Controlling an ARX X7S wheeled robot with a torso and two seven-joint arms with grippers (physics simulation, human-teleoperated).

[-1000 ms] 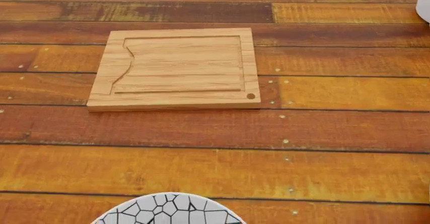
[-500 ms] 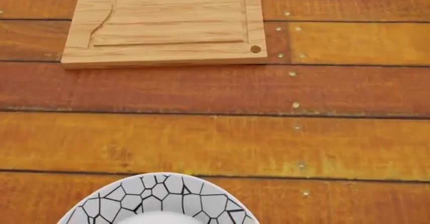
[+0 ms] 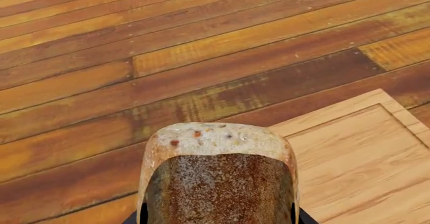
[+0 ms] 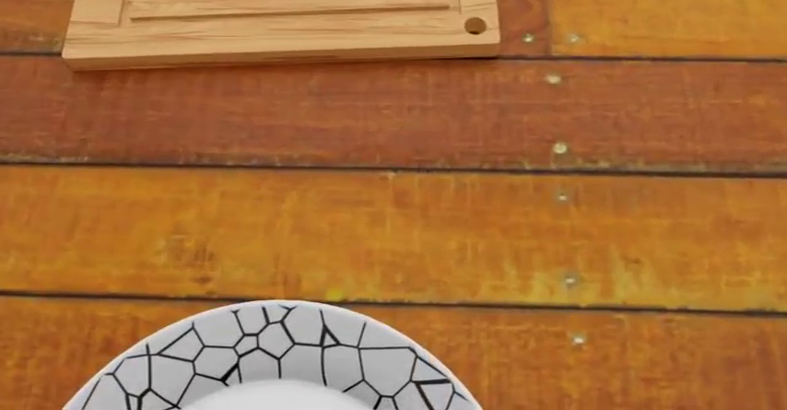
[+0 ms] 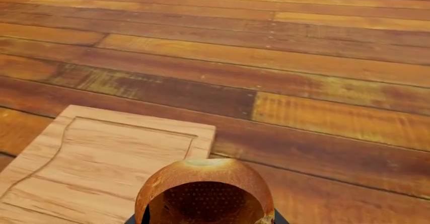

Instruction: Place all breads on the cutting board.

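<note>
In the left wrist view my left gripper [image 3: 218, 219] is shut on a long brown bread [image 3: 218, 173] with a pale speckled end, held above the corner of the cutting board [image 3: 363, 153]. In the right wrist view my right gripper [image 5: 205, 220] is shut on a round dark-crusted roll [image 5: 205, 191], held above the cutting board's [image 5: 100, 163] edge. In the head view the light tan cutting board [image 4: 283, 32] with its corner hole lies at the top; neither gripper nor any bread shows there.
A white plate with a black crackle pattern [image 4: 271, 359] sits at the near edge of the head view. The orange-brown plank tabletop [image 4: 393, 226] spreads between plate and board.
The head view has tilted down: the cutting board has slid up to the top edge and more of the crackle-pattern plate shows at the bottom.
</note>
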